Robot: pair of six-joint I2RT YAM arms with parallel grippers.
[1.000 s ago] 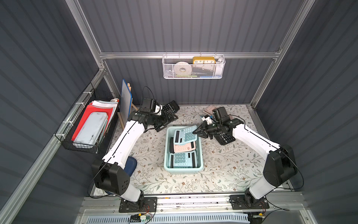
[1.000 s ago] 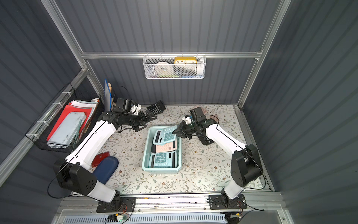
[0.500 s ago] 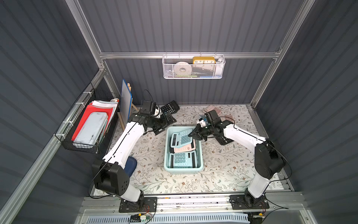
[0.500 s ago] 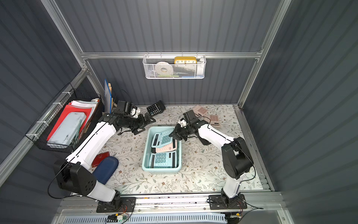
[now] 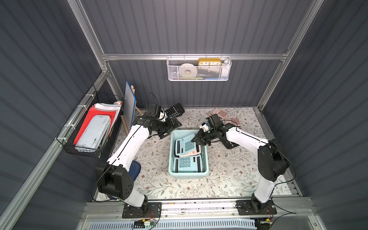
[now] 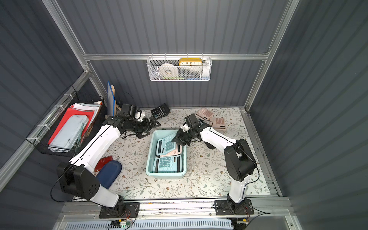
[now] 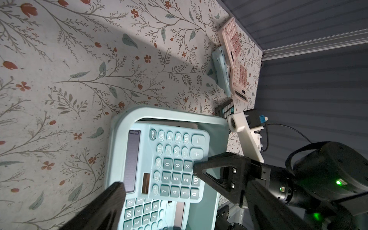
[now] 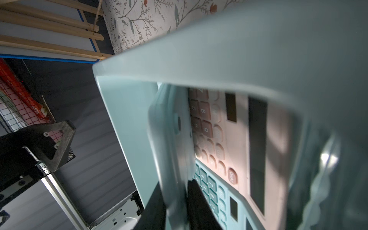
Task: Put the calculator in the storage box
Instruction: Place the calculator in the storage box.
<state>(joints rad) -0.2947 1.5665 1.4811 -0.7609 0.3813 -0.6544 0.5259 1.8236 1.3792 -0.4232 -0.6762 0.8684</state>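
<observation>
The calculator (image 7: pixel 165 161) keys read ON/AC, CE, MRC; yellow clock (image 5: pixel 209 62) shows 10, 11, 12.

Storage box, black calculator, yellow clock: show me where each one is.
storage box (image 5: pixel 188 174): in a top view, near rim.
black calculator (image 5: pixel 174 111): in a top view, keypad.
yellow clock (image 5: pixel 209 63): in a top view, dial.

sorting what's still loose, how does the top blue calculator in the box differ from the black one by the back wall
Colour: the top blue calculator is pale blue, the black calculator black.
Place: the blue one is inside the box; the black one is outside it, on the table.
Support: the blue one rests on a pink calculator with the right gripper at its edge; no gripper is at the black one.
Both lie keys up.
</observation>
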